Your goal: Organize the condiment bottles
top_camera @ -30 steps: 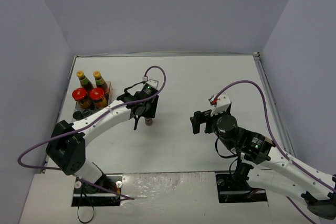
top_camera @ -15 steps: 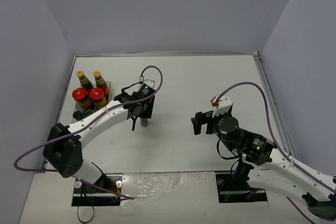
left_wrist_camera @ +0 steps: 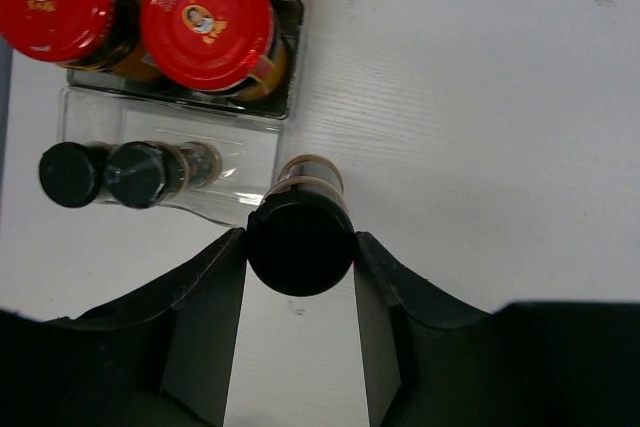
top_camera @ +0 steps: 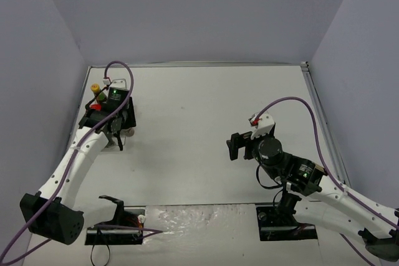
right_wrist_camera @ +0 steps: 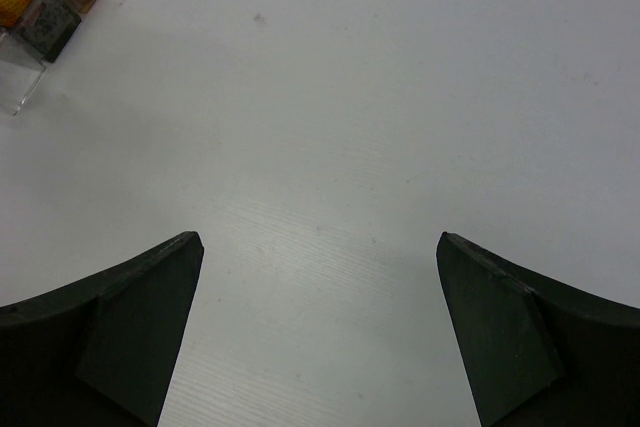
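- One black-capped spice jar (left_wrist_camera: 300,235) is what the coming move turns on. The left jaws are closed on its cap, one finger on each side. The jar hangs from the jaws, its foot clear of the counter.
- Two more black-capped spice jars (left_wrist_camera: 68,174) stand side by side at the left end of the low front tier of the clear rack (left_wrist_camera: 250,147). Behind them, on the raised tier, sit the two red-lidded jars (left_wrist_camera: 207,9), and the overhead view shows a yellow-capped sauce bottle (top_camera: 95,88) at the back.
- Between the seated spice jars and the rack's right end we see a free slot, and we judge that the held jar belongs there.
- In the wrist view the held jar is at the rack's near right corner, its foot just outside the wall as far as we can tell. So the slot lies up and to the left of the jaws in that view — a short shift in over the wall, then down.
- The right jaws stand wide apart with nothing between them, over bare counter well apart from the rack. The left arm (top_camera: 81,154) is much the nearer, so we would leave the placing to it.
- We would watch the rack wall on the way in — a foot that catches it could tip the jar.
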